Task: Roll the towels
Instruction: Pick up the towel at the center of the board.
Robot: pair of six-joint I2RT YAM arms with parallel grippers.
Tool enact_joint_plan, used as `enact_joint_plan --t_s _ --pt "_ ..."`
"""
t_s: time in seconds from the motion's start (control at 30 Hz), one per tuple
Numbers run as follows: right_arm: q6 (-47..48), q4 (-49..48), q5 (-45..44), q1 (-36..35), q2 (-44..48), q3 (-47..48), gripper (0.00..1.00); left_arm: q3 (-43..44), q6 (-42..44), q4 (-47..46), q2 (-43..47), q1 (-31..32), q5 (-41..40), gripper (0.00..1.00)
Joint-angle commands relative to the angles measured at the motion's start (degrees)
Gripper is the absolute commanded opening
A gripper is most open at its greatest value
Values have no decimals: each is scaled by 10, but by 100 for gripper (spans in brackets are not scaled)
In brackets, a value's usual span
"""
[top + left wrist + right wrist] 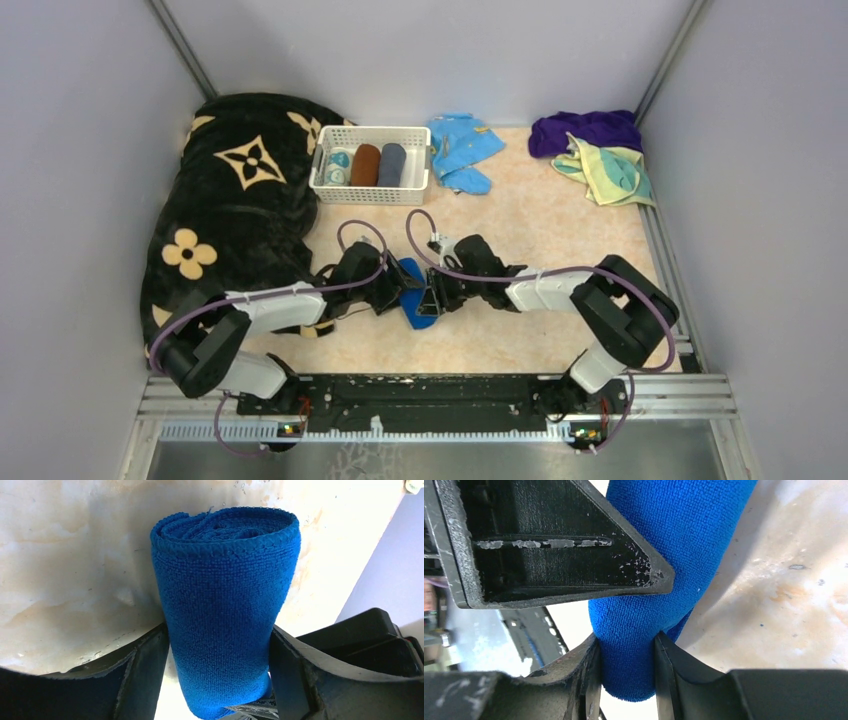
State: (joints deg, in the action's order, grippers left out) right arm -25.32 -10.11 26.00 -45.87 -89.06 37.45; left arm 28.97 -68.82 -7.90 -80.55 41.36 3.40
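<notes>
The royal blue towel (412, 290), rolled into a tight tube, hangs between my two grippers at the middle front of the table. In the left wrist view the roll (225, 595) stands between the fingers of my left gripper (220, 670), which are spread wide and flank it loosely. My right gripper (626, 665) is shut on the roll's lower end (634, 630), pinching the cloth narrow. From above, the left gripper (393, 290) and right gripper (433, 296) meet at the roll. The pale yellow towel (610, 170) and purple towel (585, 130) lie crumpled at the back right.
A white basket (372, 129) at the back centre holds several rolled cloths. A black blanket with tan flowers (240, 200) covers the left side. A light blue cloth (462, 148) lies right of the basket. Grey walls close in both sides.
</notes>
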Motion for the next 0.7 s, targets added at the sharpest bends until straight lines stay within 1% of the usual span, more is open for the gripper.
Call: enact_joint_plan --t_s 0.0,0.17,0.27,0.33,0.43,0.5,0.6,0.67 --pt "-88 -132 93 22 -30 -31 37 -22 16 27 -18 7 -13 75" --pt "-100 -147 87 28 -36 -38 38 -2 26 21 -61 9 -11 67" --pt "-94 -128 72 37 -22 -38 42 9 33 34 -78 11 -20 57" --pt "-59 -84 35 38 8 -29 49 24 52 55 -78 10 -37 50" --pt "-16 -24 -12 38 66 -23 63 68 105 96 -70 7 -94 38" --pt "10 19 -42 38 101 -15 68 105 160 103 -65 -1 -117 34" --pt "46 71 -94 37 146 -8 74 156 229 94 -62 -28 -121 33" --pt "63 83 -133 37 175 -16 77 192 269 86 -64 -53 -109 32"
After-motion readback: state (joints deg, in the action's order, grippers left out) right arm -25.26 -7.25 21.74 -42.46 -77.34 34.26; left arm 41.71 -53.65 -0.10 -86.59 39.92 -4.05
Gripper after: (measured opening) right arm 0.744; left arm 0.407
